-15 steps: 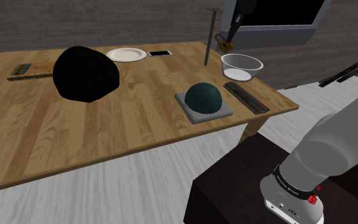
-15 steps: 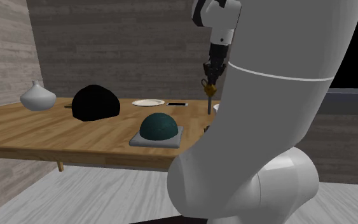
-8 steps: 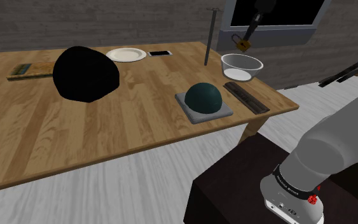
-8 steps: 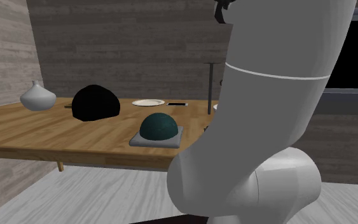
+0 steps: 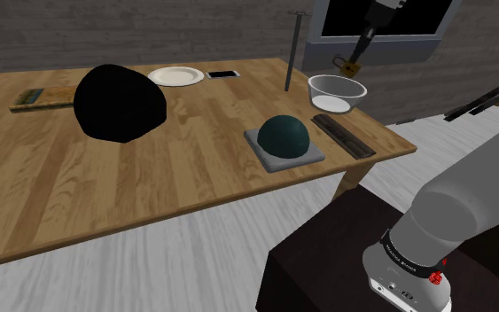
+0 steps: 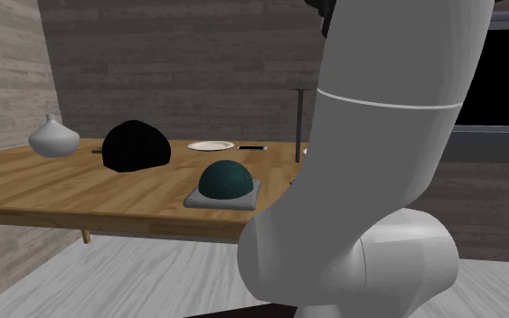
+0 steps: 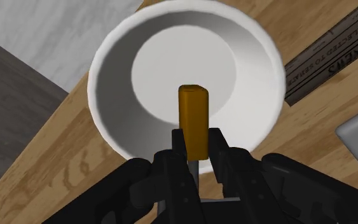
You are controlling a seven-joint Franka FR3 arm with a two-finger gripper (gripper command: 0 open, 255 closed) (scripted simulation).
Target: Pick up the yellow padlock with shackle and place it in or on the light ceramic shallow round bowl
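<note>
My black gripper (image 5: 355, 58) hangs in the air just above the white round bowl (image 5: 337, 91), which stands on the wooden table (image 5: 194, 142) near its corner at the shoulder view's right. The fingers are shut on the yellow padlock (image 5: 351, 66). In the wrist view the gripper (image 7: 195, 147) clasps the padlock (image 7: 192, 119) between its fingers, and the padlock's body hangs over the inside of the bowl (image 7: 117, 76). The bowl holds nothing.
A thin dark post (image 5: 291, 51) stands just left of the bowl. A dark strip (image 5: 345, 136) lies in front of it. A teal dome on a grey slab (image 5: 283, 137), a big black mound (image 5: 119, 103), a small white plate (image 5: 176, 76) and a phone (image 5: 223, 74) share the table.
The gripper has carried the padlock to the shoulder view's right, from beside the dark post to above the bowl. In the second exterior view it has passed behind the arm.
</note>
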